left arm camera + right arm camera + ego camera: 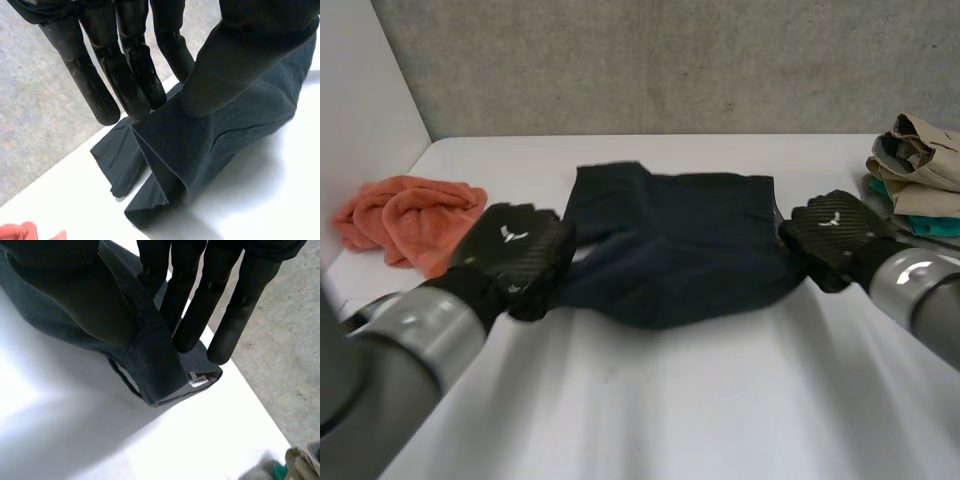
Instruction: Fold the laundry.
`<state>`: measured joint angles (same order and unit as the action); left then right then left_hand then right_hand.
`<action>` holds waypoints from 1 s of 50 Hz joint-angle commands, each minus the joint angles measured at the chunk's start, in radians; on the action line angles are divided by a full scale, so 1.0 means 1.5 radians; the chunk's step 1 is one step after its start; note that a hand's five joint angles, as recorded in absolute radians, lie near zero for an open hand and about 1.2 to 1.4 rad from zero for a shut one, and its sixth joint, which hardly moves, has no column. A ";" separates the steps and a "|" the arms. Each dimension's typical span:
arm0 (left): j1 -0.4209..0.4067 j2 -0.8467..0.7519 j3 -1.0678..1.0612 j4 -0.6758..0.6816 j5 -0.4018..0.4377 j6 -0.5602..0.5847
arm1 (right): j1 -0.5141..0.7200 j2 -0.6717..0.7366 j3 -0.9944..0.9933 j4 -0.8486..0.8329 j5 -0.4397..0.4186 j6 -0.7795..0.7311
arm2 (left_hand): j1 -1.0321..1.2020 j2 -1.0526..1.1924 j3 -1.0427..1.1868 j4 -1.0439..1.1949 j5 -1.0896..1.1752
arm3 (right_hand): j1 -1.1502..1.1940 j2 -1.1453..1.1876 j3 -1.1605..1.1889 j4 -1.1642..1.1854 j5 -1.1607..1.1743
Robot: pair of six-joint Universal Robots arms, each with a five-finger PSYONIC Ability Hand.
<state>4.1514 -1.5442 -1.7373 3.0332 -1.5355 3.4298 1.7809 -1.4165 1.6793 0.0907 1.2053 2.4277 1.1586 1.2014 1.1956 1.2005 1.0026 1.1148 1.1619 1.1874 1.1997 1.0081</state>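
Observation:
A dark navy garment [670,240] lies partly lifted in the middle of the white table [670,400]. My left hand [515,250] is at its left edge. In the left wrist view the straight fingers [100,85] and the thumb pinch a fold of the cloth [200,150], which hangs in pleats down to the table. My right hand [835,230] is at the garment's right edge. In the right wrist view its fingers [200,305] and thumb pinch a hemmed edge [155,370] with a small white label.
A crumpled orange towel [410,215] lies at the table's left, near a white side wall. A stack of folded beige and teal clothes [920,170] sits at the back right. A grey wall runs behind the table.

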 commanded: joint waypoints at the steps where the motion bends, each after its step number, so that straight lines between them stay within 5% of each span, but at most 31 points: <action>1: -0.004 0.151 -0.010 -0.256 0.010 0.001 | -0.053 -0.164 0.015 0.221 -0.011 -0.069 | 0.158 0.130 0.134 0.131 0.146 | 0.188 0.156 0.139 0.131 0.142; 6: -0.009 0.166 -0.030 -0.252 0.010 0.000 | -0.081 -0.192 0.047 0.252 -0.019 -0.151 | 0.158 0.130 0.134 0.131 0.146 | 0.188 0.156 0.139 0.131 0.142; 11: -0.011 0.109 -0.043 -0.145 0.008 0.002 | -0.079 -0.177 0.075 0.223 -0.037 -0.158 | 0.158 0.130 0.134 0.131 0.146 | 0.188 0.156 0.139 0.131 0.142; 24: -0.001 -0.224 0.145 0.125 -0.001 0.086 | -0.033 0.091 -0.072 0.008 0.015 -0.016 | 0.158 0.130 0.134 0.131 0.146 | 0.188 0.156 0.139 0.131 0.142; 34: 0.033 -0.470 0.388 0.205 -0.032 0.129 | 0.046 0.277 -0.243 -0.127 0.118 -0.002 | 0.158 0.130 0.134 0.131 0.146 | 0.188 0.156 0.139 0.131 0.142; 47: 0.067 -0.670 0.603 0.298 -0.038 0.183 | 0.068 0.454 -0.377 -0.293 0.130 -0.004 | 0.158 0.130 0.134 0.131 0.146 | 0.184 0.153 0.136 0.128 0.139; 49: 0.065 -0.675 0.604 0.316 -0.037 0.184 | 0.073 0.471 -0.387 -0.307 0.137 -0.004 | 0.158 0.130 0.134 0.131 0.146 | -0.226 -0.258 -0.275 -0.283 -0.271; 50: 0.064 -0.675 0.604 0.322 -0.037 0.183 | 0.077 0.483 -0.397 -0.312 0.147 -0.005 | 0.017 -0.011 -0.007 -0.011 0.005 | -0.560 -0.591 -0.608 -0.616 -0.605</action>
<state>4.2536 -2.5144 -0.8565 3.4295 -1.5977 3.7038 1.8794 -0.7759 1.1382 -0.3001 1.4029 2.4221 1.1587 1.2014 1.1957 1.2006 1.0043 1.1148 1.1619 1.1874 1.1997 1.0081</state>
